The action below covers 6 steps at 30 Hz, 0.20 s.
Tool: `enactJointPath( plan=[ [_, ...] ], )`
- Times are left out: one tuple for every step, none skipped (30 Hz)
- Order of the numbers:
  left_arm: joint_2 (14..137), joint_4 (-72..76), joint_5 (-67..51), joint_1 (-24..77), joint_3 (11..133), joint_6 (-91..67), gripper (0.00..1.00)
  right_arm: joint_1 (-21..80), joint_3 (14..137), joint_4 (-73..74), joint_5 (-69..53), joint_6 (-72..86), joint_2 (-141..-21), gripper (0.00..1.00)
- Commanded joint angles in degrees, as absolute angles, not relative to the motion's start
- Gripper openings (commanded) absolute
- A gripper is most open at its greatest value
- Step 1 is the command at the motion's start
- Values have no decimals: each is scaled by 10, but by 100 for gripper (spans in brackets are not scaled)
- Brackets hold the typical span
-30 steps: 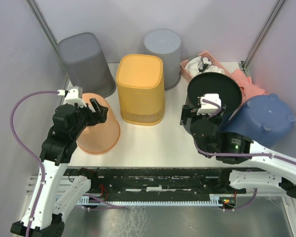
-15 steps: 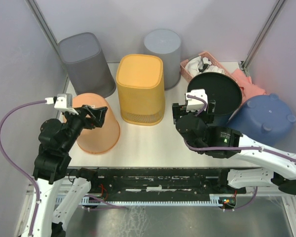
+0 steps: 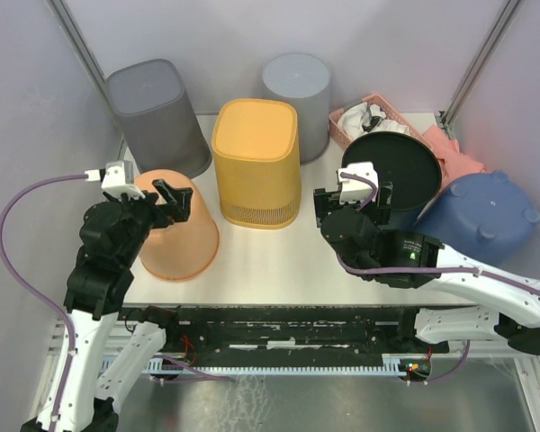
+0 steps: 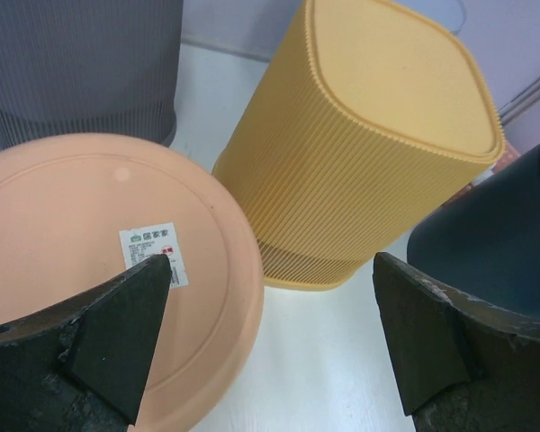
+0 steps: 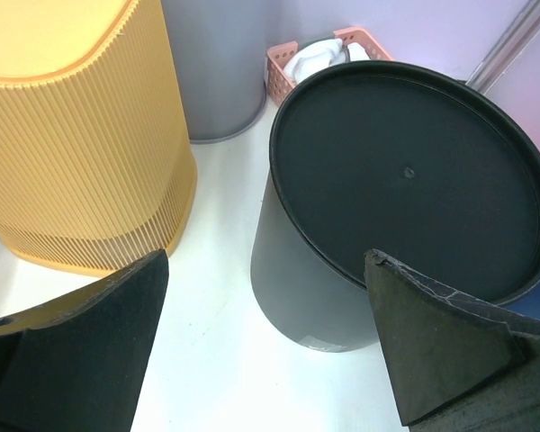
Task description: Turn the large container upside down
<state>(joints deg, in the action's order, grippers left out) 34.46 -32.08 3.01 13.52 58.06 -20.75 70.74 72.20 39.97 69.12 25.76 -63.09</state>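
- A white table (image 3: 279, 256) was seen between pale lilac walls (image 3: 216, 36), with a metal post in each back corner.
- The orange bucket (image 3: 184, 243) was set bottom-up at the table's left front, its flat base turned upward.
- The left gripper (image 3: 166, 205) was held just above that base, jaws spread wide with nothing between them; the bucket was released.
- A ribbed yellow bin (image 3: 255, 153) was placed bottom-up in the middle, just beside the orange bucket.
- A dark grey ribbed bin (image 3: 153, 108) and a light grey bin (image 3: 297, 90) were stood bottom-up along the back.
- A black bucket (image 3: 400, 162) was set bottom-up on the right, with a blue tub (image 3: 481, 216) overturned just beside it, its small feet shown.
- The right gripper (image 5: 265, 265) was held near the black bucket, apart from it, jaws wide and nothing grasped.
- A pink basket (image 3: 340, 135) at the back right was filled with white crumpled things (image 3: 364, 117); what they were could not be told.
- The bare tabletop was seen between the yellow bin and the black bucket.
- A white sticker (image 4: 148, 252) was stuck on the orange bucket's base; its small print could not be read.
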Motion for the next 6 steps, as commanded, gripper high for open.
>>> enactJointPath(
  plan=[
    [355, -329, 56, 135, 601, -235, 100, 706, 739, 398, 700, 265, -618, 99],
    [354, -327, 55, 134, 599, -235, 100, 706, 737, 395, 699, 264, -617, 99],
    [353, -325, 55, 134, 598, -234, 99, 706, 735, 392, 698, 261, -615, 99],
    [352, -325, 54, 134, 597, -233, 99, 706, 735, 390, 697, 259, -616, 99],
    [351, -324, 53, 134, 596, -232, 99, 706, 734, 391, 699, 258, -617, 99],
    [351, -323, 53, 134, 596, -231, 99, 706, 735, 392, 701, 258, -616, 99]
  ],
)
